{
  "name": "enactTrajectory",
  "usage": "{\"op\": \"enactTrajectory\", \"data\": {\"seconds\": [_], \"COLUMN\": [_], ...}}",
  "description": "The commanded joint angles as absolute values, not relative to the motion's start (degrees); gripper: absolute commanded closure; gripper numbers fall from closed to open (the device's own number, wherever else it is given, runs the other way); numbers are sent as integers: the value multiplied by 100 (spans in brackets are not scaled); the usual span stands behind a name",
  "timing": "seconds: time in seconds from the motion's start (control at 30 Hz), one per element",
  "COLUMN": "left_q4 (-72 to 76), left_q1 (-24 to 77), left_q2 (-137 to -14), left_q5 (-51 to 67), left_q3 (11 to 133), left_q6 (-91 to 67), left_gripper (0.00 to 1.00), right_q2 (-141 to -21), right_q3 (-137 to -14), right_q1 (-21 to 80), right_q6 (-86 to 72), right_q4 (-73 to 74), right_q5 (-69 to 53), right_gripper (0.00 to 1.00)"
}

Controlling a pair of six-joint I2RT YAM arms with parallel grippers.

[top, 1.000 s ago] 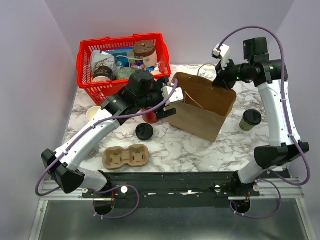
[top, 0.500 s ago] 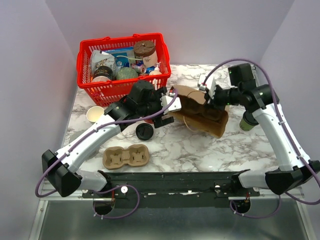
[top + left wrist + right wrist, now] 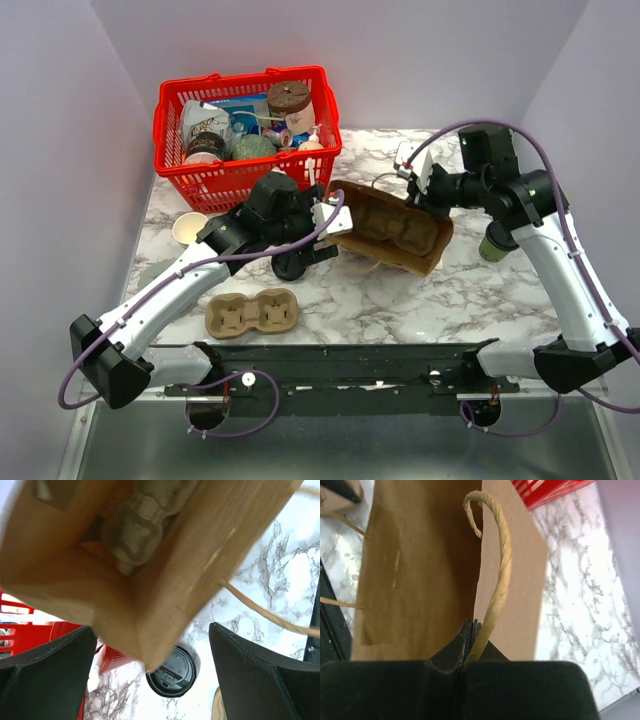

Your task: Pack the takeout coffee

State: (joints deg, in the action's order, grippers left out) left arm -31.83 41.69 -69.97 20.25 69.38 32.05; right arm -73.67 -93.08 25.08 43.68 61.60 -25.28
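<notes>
Right gripper (image 3: 437,193) is pinching the far right edge of the paper bag (image 3: 425,256), which is tilted, mouth up, mid-table from the overhead camera. Left gripper (image 3: 328,232) is hanging at the bag's left end, jaws wide apart, over a loose black lid (image 3: 290,265). Right of the bag and apart from it, the takeout coffee (image 3: 492,243) is standing upright, partly behind the right arm. A red basket (image 3: 215,182) is sitting far left.

From the left wrist, the spread fingers (image 3: 47,675) are flanking the bag's mouth, with a pulp cup carrier (image 3: 135,525) showing inside.

From the right wrist, the fingers (image 3: 454,654) are pressing together on the bag's rim beside its twine handle (image 3: 501,565).
</notes>
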Motion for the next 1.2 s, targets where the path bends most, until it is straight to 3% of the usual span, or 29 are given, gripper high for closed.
{"op": "enactTrajectory", "data": {"seconds": [0.0,0.13,0.3,0.4,0.43,0.53,0.67,0.83,1.07,1.17], "left_q4": [-3164,-3146,-3138,-3260,-3287,-3357,-3278,-3173,-3015,-2874], "left_q1": [4061,3955,3867,3779,3771,3744,3744,3744,3744,3744], "left_q2": [-6803,-6776,-6794,-6768,-6759,-6715,-6636,-6680,-6838,-6820], "left_q5": [1907,1881,1714,1714,1705,1661,1644,1766,1855,1881], "left_q3": [7180,7461,7646,7620,7594,7506,7365,7321,7436,7374], "left_q6": [3147,2971,2637,2575,2584,2584,2453,2277,2075,1978], "left_gripper": [1,1,1,1,1,1,1,1,1,1], "right_q2": [-7777,-8138,-8849,-9587,-9859,-10116,-9679,-9001,-8965,-9044], "right_q3": [-10061,-10292,-10835,-11731,-11994,-12796,-12754,-12052,-11244,-10690], "right_q1": [2523,2347,1320,862,827,800,791,467,-1412,-1669], "right_q6": [4210,4394,4185,4044,4017,3868,3560,3051,2409,2513], "right_q4": [6459,6680,6706,7092,7188,7558,7332,6777,6794,6890], "right_q5": [-2382,-2347,-2732,-3022,-3067,-3243,-3322,-3015,-2849,-2453], "right_gripper": [99,100,99,79,62,41,25,19,23,22]}}
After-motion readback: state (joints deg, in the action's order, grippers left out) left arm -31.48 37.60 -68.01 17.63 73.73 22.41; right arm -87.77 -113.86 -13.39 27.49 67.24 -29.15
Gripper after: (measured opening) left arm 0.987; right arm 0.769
